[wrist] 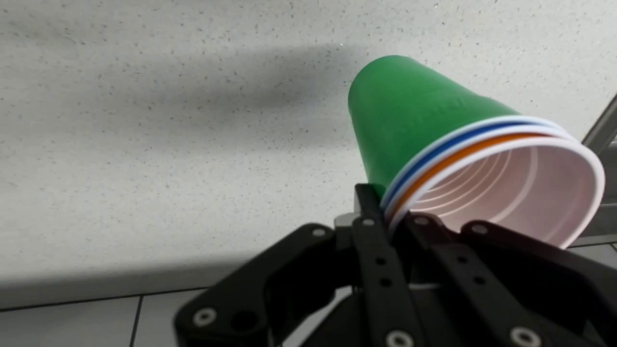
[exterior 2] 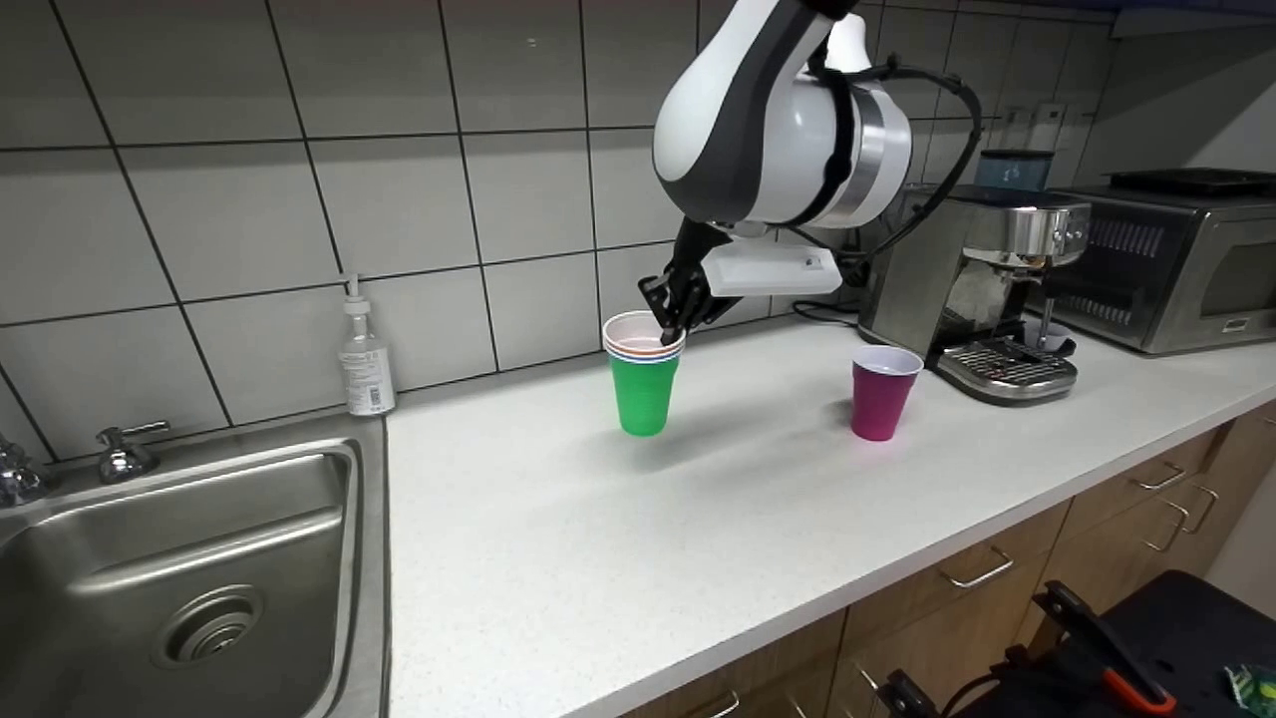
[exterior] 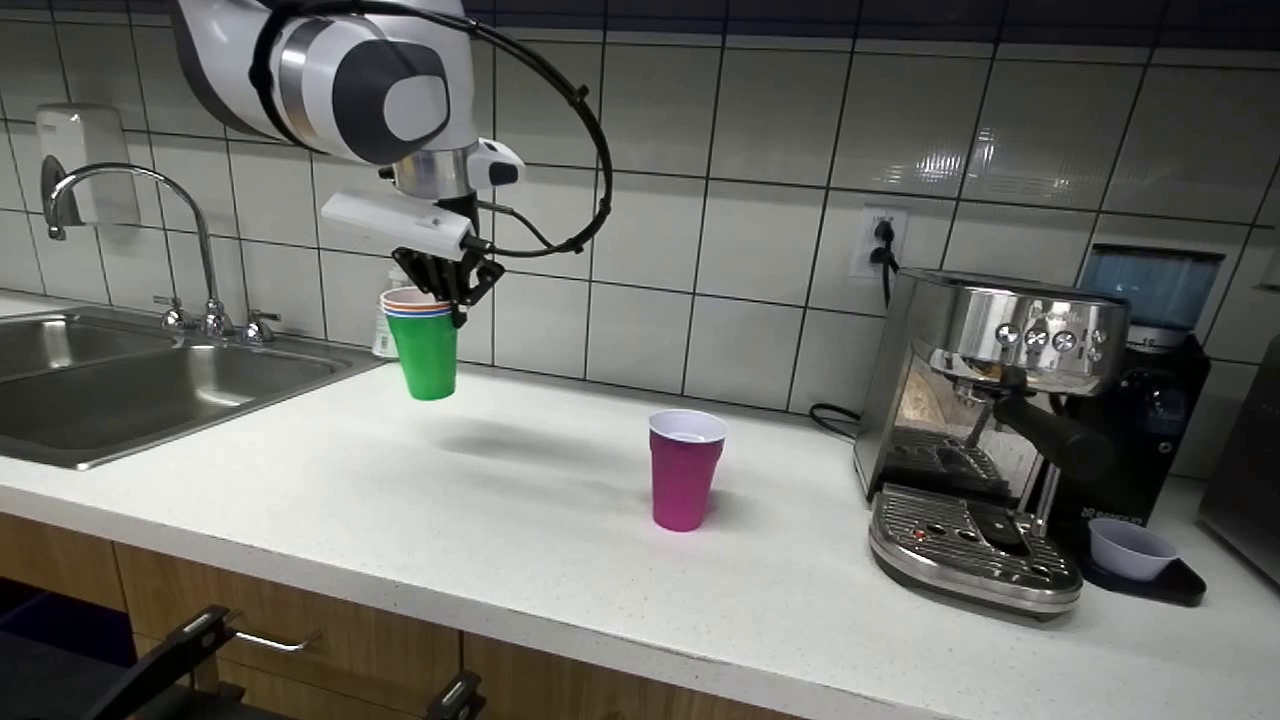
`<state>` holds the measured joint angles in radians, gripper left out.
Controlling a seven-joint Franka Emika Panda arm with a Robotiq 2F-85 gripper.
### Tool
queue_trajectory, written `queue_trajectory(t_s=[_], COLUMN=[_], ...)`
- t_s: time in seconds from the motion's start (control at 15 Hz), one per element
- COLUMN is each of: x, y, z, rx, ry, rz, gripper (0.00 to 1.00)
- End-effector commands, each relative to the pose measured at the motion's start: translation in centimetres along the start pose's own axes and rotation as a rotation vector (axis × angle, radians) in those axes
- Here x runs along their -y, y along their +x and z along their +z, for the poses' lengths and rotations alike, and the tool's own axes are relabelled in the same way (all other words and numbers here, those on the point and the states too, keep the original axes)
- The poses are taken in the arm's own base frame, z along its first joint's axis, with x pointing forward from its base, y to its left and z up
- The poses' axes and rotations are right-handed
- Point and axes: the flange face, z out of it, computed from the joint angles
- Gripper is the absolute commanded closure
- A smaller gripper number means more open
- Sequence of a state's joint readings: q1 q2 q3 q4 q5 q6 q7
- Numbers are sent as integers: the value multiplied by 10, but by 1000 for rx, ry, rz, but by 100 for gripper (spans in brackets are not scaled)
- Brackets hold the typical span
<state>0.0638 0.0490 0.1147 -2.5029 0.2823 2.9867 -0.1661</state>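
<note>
My gripper (exterior: 457, 300) is shut on the rim of a stack of nested cups (exterior: 425, 358). The outer cup is green, with blue and orange rims and a white inside showing above it. In the wrist view, one finger of the gripper (wrist: 389, 209) is outside the stack (wrist: 409, 106) and the other is inside its mouth. The stack is nearly upright and hangs above the white counter, with its shadow below. A magenta cup (exterior: 682, 482) with a white inside stands upright on the counter, apart from the gripper; it also shows in an exterior view (exterior 2: 883, 404).
A steel sink (exterior: 200, 385) with a faucet (exterior: 205, 240) is at one end of the counter (exterior 2: 518, 558). A soap bottle (exterior 2: 366, 369) stands by the wall. A coffee machine (exterior: 1010, 310), a grinder (exterior: 1150, 290) and a microwave oven (exterior 2: 1186, 264) stand at the other end.
</note>
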Motion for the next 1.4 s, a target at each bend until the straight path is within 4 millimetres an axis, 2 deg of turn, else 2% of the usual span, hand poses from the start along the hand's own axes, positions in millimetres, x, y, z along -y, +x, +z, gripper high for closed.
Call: queue_trajectory(t_s=[0.0,0.2,0.47,0.8,1.33], x=[-26,-46,-72,-114,-168], y=[-11,-16,-11,-14,-24], z=[-25,-37,-61,-84,-102], rx=[-12,-21,-41,-43,-34], ry=[-23,-33,-14,12,-10], rz=[25,45,27,3,16], gripper=[98,98,98,98,98])
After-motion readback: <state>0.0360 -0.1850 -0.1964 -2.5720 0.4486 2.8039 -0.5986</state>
